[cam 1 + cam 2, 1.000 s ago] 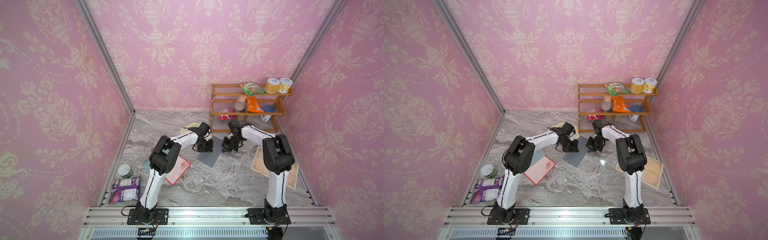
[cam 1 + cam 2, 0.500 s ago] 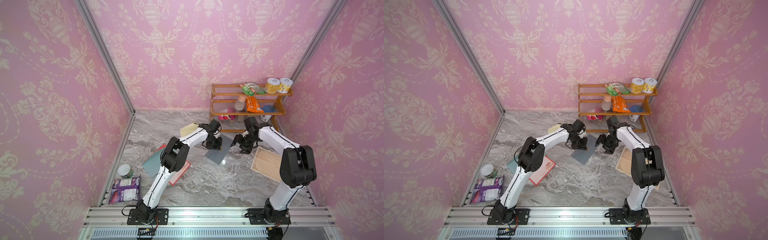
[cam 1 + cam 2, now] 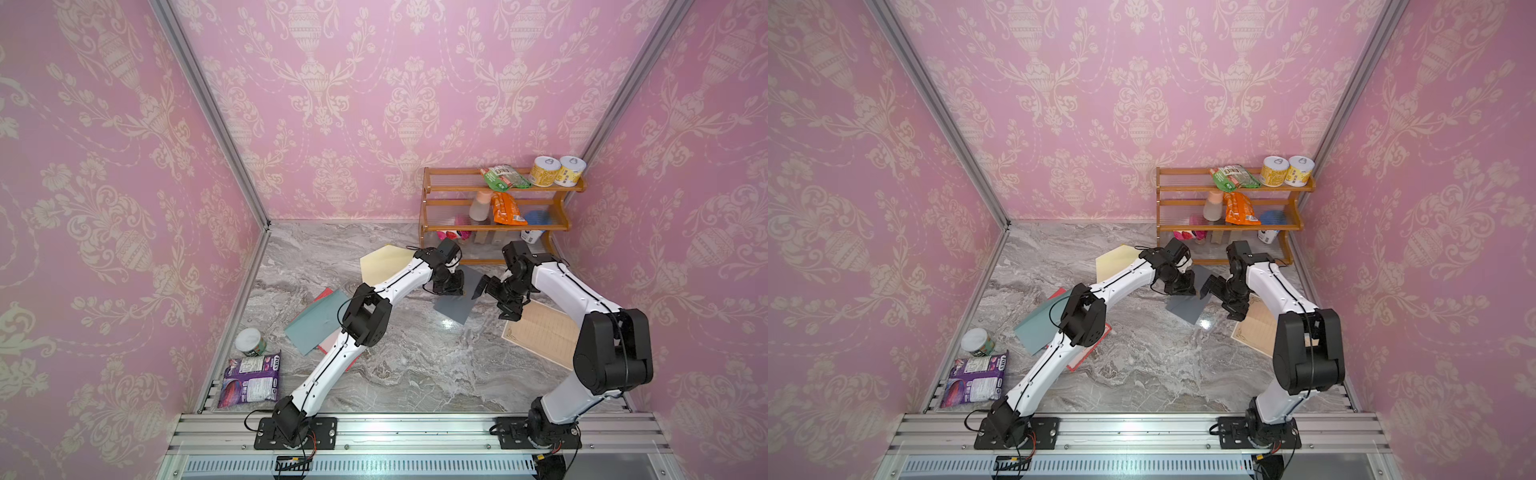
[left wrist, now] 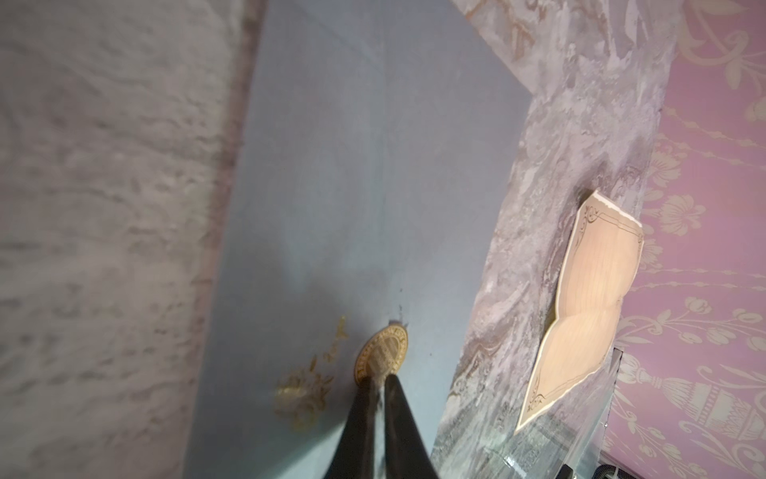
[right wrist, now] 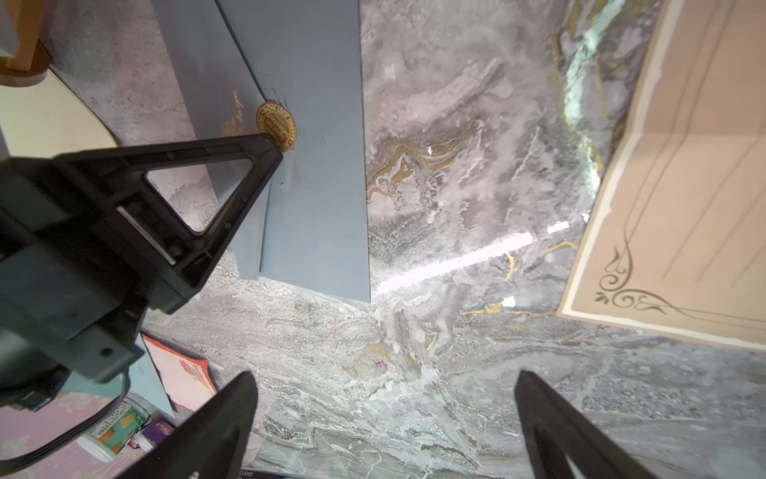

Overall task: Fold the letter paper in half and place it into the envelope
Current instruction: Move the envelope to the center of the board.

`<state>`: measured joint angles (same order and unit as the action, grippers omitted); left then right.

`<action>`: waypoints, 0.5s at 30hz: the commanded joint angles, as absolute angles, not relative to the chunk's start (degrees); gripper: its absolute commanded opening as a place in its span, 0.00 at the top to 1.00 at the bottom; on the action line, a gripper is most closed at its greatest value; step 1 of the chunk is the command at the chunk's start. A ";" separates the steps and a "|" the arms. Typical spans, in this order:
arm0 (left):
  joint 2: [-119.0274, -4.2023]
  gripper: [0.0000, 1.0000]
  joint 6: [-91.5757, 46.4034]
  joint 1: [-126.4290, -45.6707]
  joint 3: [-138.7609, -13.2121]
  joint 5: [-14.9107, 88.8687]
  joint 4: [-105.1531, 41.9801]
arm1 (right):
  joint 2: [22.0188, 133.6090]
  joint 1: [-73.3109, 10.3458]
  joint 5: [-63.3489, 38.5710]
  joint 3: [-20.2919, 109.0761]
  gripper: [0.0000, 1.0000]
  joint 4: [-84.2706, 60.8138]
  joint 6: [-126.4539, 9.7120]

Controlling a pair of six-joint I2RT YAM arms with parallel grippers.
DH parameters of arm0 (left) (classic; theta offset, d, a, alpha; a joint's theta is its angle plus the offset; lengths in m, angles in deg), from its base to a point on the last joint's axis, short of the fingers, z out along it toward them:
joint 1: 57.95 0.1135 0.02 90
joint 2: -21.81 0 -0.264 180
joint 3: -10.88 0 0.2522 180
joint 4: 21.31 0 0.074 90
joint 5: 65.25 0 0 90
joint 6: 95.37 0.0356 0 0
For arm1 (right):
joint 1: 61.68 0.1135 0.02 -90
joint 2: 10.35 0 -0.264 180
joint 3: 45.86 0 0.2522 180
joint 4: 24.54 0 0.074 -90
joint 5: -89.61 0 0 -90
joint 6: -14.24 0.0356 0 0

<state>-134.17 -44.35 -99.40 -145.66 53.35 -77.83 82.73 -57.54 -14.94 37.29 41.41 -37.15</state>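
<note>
A wooden shelf (image 3: pixel 457 188) holding two yellow cans (image 3: pixel 545 171) and snack packets (image 3: pixel 503 177) stands at the back; a purple packet (image 3: pixel 249 380) and small can (image 3: pixel 250 341) lie front-left.

Letter paper (image 5: pixel 684 166) runs off the frame edge in the right wrist view. In a top view, at four o'clock from the envelope (image 3: pixel 457 307), the right arm (image 3: pixel 582 299) covers its edge. Envelope's gold print (image 4: pixel 306 385): blurred, unreadable.
</note>
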 commanded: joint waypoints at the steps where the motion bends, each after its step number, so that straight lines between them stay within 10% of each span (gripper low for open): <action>1: -137.56 0.86 -46.06 -100.58 -144.56 54.56 -77.06 | 80.14 -58.29 -8.90 36.16 0.00 44.29 -38.46; 5: -134.17 0.69 -45.65 -101.20 -144.15 56.02 -74.56 | 79.14 -60.30 -4.41 34.79 0.00 44.69 -37.79; 10: -126.82 0.05 -44.30 -101.69 -141.12 55.38 -73.16 | 80.73 -64.58 -0.17 33.02 0.00 44.37 -37.21; 15: -118.53 0.01 -42.35 -101.73 -135.00 53.73 -73.78 | 84.72 -69.51 4.11 32.91 0.00 44.56 -38.29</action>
